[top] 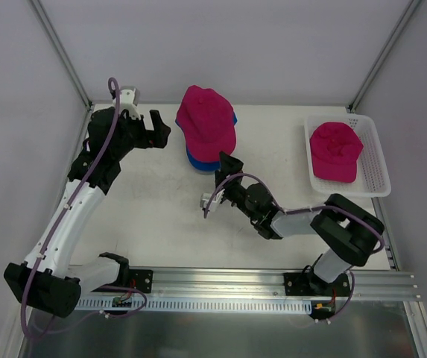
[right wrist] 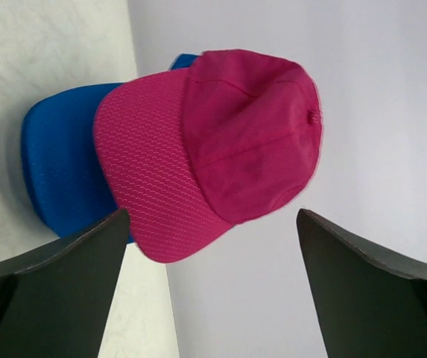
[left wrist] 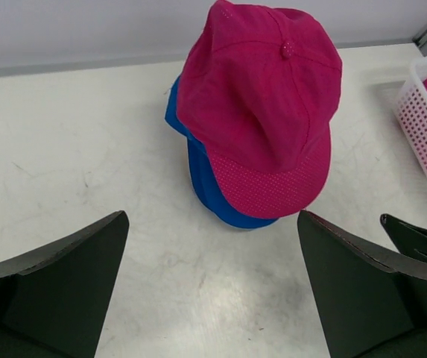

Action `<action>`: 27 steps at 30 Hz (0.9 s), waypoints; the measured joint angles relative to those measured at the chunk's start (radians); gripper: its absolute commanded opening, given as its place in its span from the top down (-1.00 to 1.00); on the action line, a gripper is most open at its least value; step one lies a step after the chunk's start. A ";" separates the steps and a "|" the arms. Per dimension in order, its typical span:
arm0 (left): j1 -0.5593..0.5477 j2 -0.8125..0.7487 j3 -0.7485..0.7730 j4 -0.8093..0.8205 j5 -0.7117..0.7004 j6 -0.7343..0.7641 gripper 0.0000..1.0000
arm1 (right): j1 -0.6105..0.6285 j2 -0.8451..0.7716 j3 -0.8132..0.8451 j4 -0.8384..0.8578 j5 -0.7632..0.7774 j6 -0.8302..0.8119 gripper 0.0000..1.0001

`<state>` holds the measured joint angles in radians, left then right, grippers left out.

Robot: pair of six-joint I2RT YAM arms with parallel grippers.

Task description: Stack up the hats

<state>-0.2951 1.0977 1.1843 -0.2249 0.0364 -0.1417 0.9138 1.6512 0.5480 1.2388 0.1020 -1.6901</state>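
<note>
1. Tabletop (top: 153, 216), white, carries everything you see, and both arms reach over it from the near edge.
2. Your white tray (top: 374, 179) sits at the far right, with a pink hat (top: 335, 151) lying inside it.
3. At the far middle, the second pink hat (top: 207, 119) rests on top of the blue hat (top: 197, 162). Both brims point toward the arms' bases, and the blue brim peeks out from under the pink one, slightly offset.
4. Your right gripper (top: 226, 165) sits just beside those brims, with its jaws spread wide and nothing between them.
5. Your left gripper (top: 161, 128) hovers left of the stack, apart from it, with its jaws also wide and empty.
</note>
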 measured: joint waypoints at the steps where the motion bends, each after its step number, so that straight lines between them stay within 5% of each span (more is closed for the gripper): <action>1: 0.020 0.010 -0.001 -0.001 0.031 -0.016 -0.98 | 0.000 -0.030 -0.004 -0.026 0.006 0.021 -0.99; 5: 0.145 0.069 -0.018 0.001 0.236 -0.110 -0.97 | -0.040 -0.253 0.071 -0.383 0.027 0.221 -0.99; 9: 0.251 0.192 -0.037 0.006 0.469 -0.168 -0.87 | -0.248 -0.383 0.390 -0.874 -0.117 0.571 -0.93; 13: 0.256 0.319 -0.071 0.036 0.648 -0.195 -0.67 | -0.516 -0.329 0.737 -1.209 -0.378 0.891 -0.54; 20: 0.255 0.404 -0.174 0.269 0.766 -0.265 -0.58 | -0.683 -0.038 0.904 -1.479 -0.777 1.304 -0.33; 27: 0.211 0.478 -0.194 0.468 0.748 -0.322 -0.58 | -0.678 0.182 0.905 -1.533 -0.911 1.511 -0.36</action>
<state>-0.0841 1.5757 0.9901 0.2432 0.7845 -0.4633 0.2363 1.8328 1.4532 -0.2939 -0.8089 -0.1795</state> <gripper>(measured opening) 0.793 0.675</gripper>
